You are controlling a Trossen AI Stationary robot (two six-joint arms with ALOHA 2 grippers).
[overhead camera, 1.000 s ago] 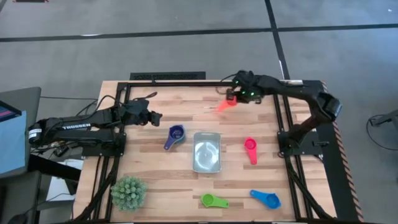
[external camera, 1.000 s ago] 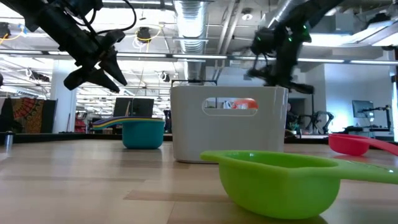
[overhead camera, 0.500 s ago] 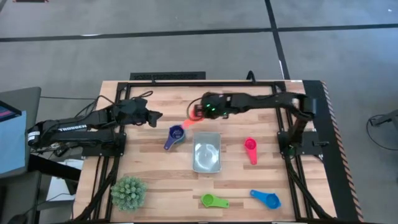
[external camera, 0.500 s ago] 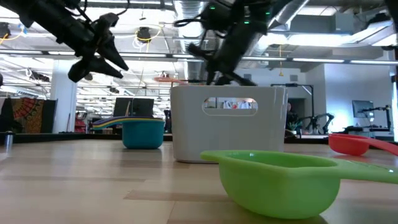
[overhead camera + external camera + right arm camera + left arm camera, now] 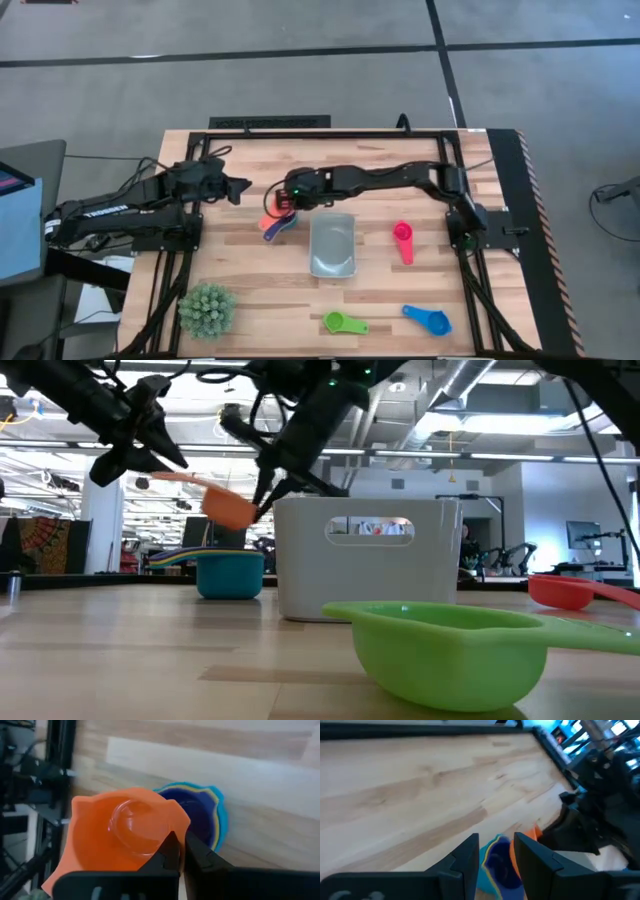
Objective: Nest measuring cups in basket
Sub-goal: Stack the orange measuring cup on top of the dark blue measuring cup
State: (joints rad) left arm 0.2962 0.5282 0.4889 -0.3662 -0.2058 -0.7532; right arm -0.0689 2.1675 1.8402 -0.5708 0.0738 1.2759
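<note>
The right gripper (image 5: 283, 201) is clamped shut on the orange cup (image 5: 125, 832), which is pinched by the rim of its bowl so that the handle sticks out to the side. It is held in the air just above the stacked cups (image 5: 280, 222), probably so that the bowl can be lowered straight into the one below. In the right wrist view, a purple bowl is seen directly beneath the orange one, with yellow and teal rims showing around it.

The stack is set on the bare table (image 5: 240, 280), just beside the basket (image 5: 332, 244) on its left, not inside it, so the nesting appears to be done outside first.

The left gripper (image 5: 238, 187) is held above the table near the stack, with its fingers (image 5: 465, 857) partly apart and nothing between them; the stacked cups are seen through the gap. It is judged to be the closest obstacle, since both grippers are crowded over the same spot.

Three cups are left loose and well apart: the pink cup (image 5: 402, 240) to the right of the basket, and the green cup (image 5: 342, 322) and the blue cup (image 5: 430, 320) along the near edge. A spiky plant ball (image 5: 207, 308) sits at the near left corner, well clear of the work.
</note>
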